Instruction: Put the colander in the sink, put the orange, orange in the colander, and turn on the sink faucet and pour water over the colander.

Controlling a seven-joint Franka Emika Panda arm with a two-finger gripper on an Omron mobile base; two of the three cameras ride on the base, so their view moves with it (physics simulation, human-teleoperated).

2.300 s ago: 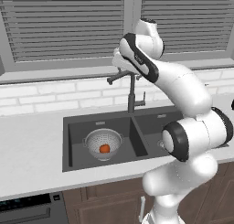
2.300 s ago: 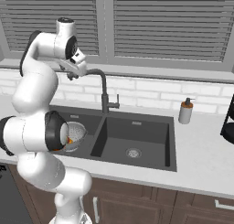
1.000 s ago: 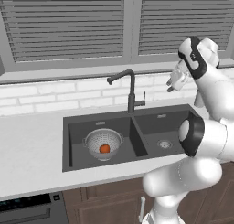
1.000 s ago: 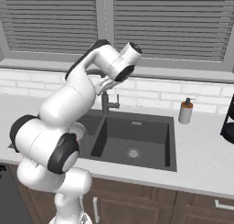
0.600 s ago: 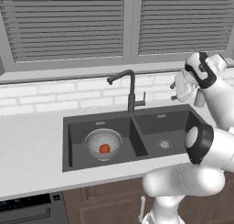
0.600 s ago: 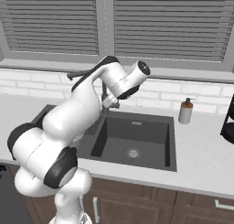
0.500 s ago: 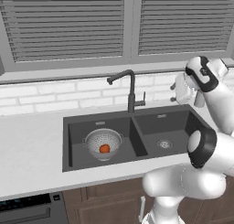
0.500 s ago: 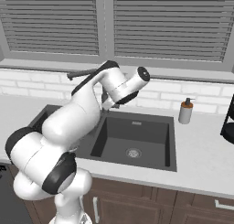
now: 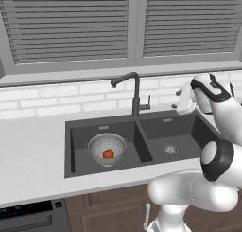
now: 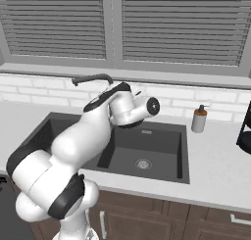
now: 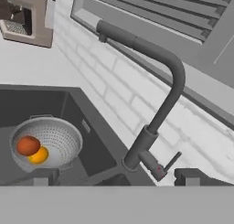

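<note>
While the colander (image 9: 107,149) sits down in the left basin of the dark double sink (image 9: 75,129), both oranges are already inside it. The hand view shows them best: one orange (image 11: 28,145) on top and the second orange (image 11: 39,155) tucked just beside and partly under it, the two touching. From the left base view you only really catch one orange blob in the middle of the colander.

The gripper (image 11: 114,176) is spread about as wide as it goes and has nothing in it. The two dark fingertips (image 11: 41,176) poke up at the bottom of the hand view, far apart, with the faucet base between them further off. In the left base view the hand hangs over the right side of the sink, near the backsplash, not touching anything.

The sink faucet (image 9: 133,91) stands behind the divider between the basins, spout bent over toward the left. Its little side lever (image 11: 165,165) sticks out near the base. A white soap bottle (image 10: 198,119) sits on the counter right of the sink.
</note>
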